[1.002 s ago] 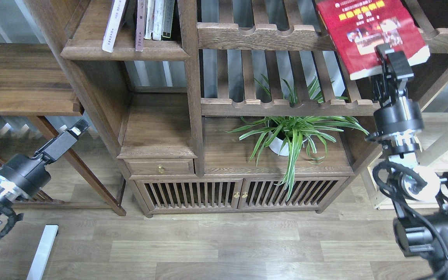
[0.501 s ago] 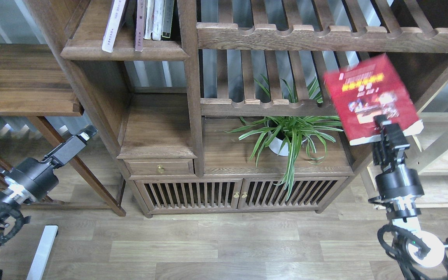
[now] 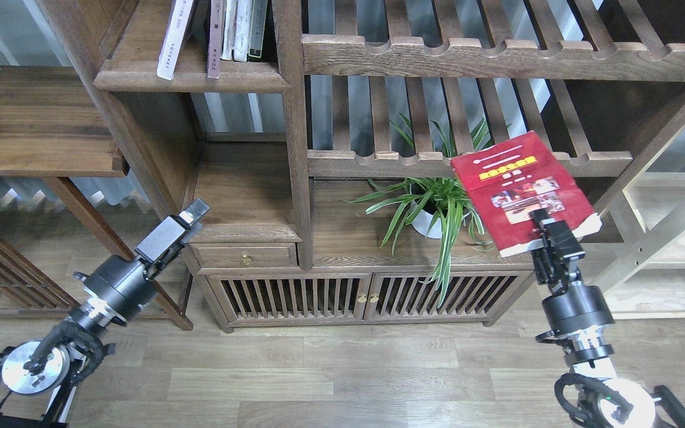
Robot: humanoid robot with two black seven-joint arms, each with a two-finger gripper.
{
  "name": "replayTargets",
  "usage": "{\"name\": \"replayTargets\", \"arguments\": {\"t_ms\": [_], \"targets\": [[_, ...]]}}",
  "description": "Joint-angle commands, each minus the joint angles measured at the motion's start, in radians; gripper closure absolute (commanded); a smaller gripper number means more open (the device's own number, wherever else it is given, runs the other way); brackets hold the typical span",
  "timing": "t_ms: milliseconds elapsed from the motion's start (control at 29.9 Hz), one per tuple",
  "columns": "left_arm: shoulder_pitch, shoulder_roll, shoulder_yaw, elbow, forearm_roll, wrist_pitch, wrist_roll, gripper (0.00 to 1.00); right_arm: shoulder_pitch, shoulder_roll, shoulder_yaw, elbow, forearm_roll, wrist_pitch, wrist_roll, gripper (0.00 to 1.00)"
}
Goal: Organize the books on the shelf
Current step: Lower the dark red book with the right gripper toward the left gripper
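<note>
One book is in hand: the red book [image 3: 524, 190], yellow title and small photos on its cover, is clamped at its lower edge by the right gripper [image 3: 547, 229] and held in the air, cover up and tilted, in front of the lower slatted rack [image 3: 437, 160] and just to the 3 o'clock side of the potted plant [image 3: 437, 205]. It rests on nothing.

The left gripper [image 3: 191, 213] hangs near the front corner of the small bay above the drawer [image 3: 244, 255]; it carries nothing, and whether its fingers are parted cannot be told from this angle.

The shelf [image 3: 191, 74], a solid dark board with moulded front edge, lies well away at 10 o'clock from the red book. Several thin standing books [image 3: 235, 30] already occupy it, one leaning at the left, with open board either side.

Judgement: the transport step is under way, placement not yet done. The next move calls for carrying the book up and leftward past the upright post [image 3: 295, 119], turning it upright, spine outward, and sliding it in without toppling the leaning volume.
</note>
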Motion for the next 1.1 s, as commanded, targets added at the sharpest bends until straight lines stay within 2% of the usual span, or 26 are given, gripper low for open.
{"name": "replayTargets", "arguments": {"t_ms": [0,267,501,568,936,1069], "targets": [[0.011,-0.001,0.034,-0.001,-0.054,0.000,0.000,0.01,0.013,0.028,-0.035,0.000,0.000,-0.001,-0.002,0.95],[0.083,-0.014,0.152,-0.024,-0.257,0.000,0.000,0.02,0.033,0.129,-0.139,0.000,-0.039,-0.001,-0.009,0.94],[0.165,-0.037,0.184,-0.029,-0.317,0.000,-0.001,0.02,0.042,0.203,-0.234,0.000,-0.079,-0.001,-0.011,0.94],[0.175,-0.028,0.212,-0.029,-0.314,0.000,-0.022,0.02,0.042,0.203,-0.254,-0.003,-0.097,-0.001,-0.009,0.94],[0.171,-0.035,0.232,-0.027,-0.317,0.000,-0.025,0.03,0.031,0.203,-0.352,-0.003,-0.120,-0.001,0.001,0.94],[0.172,-0.044,0.232,-0.027,-0.328,0.000,-0.029,0.08,0.028,0.203,-0.380,-0.003,-0.122,-0.001,0.003,0.95]]}}
